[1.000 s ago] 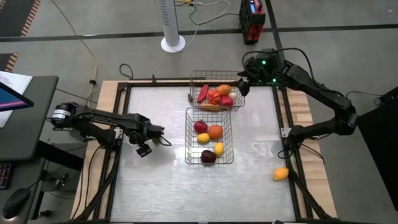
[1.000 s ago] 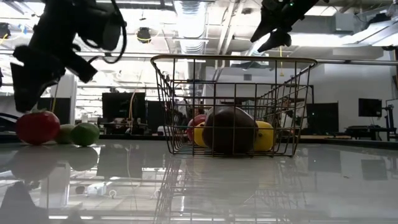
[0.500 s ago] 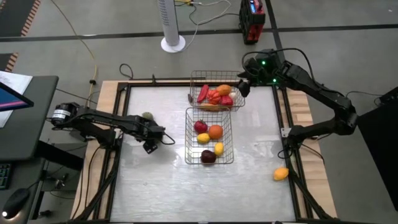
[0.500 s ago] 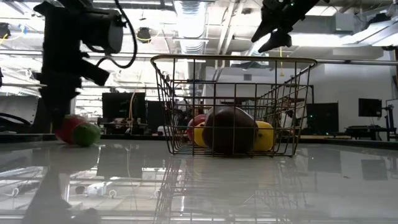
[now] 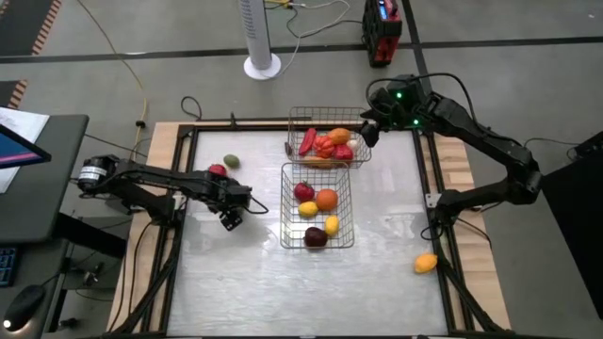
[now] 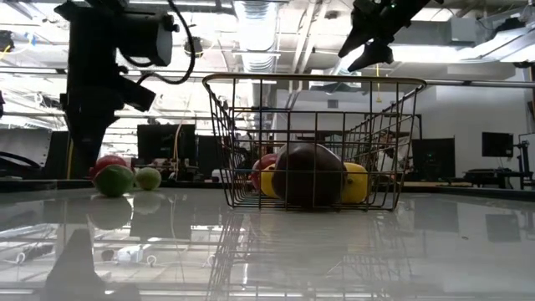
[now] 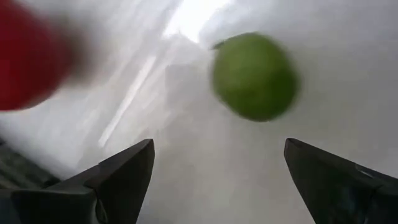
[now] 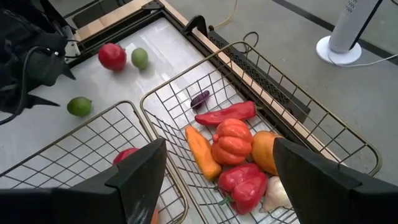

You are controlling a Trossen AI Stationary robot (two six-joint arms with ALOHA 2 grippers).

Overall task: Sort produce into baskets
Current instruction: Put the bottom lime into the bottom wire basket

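Two wire baskets stand mid-table. The far basket [image 5: 294,121] holds red peppers, an orange pumpkin and a carrot. The near basket [image 5: 286,202] holds a red apple, an orange, lemons and a dark purple piece. My left gripper [image 5: 233,219] is open and empty, just above a green lime [image 7: 254,76] that rests on the table. A red fruit [image 5: 217,171] and a second green fruit [image 5: 231,162] lie on the table beyond it. My right gripper [image 5: 369,127] is open and empty, above the far basket's right rim.
An orange-yellow fruit [image 5: 426,263] lies just inside the table's right frame, on the white top. A fan base [image 5: 262,66] and a red box [image 5: 381,33] stand on the floor beyond the far edge. Bare white table lies near and right of the baskets.
My left gripper has gone a little toward the table's right, nearer the near basket, and its arm has turned more upright. The red fruit and a green fruit have rolled out from under the arm toward the far right.
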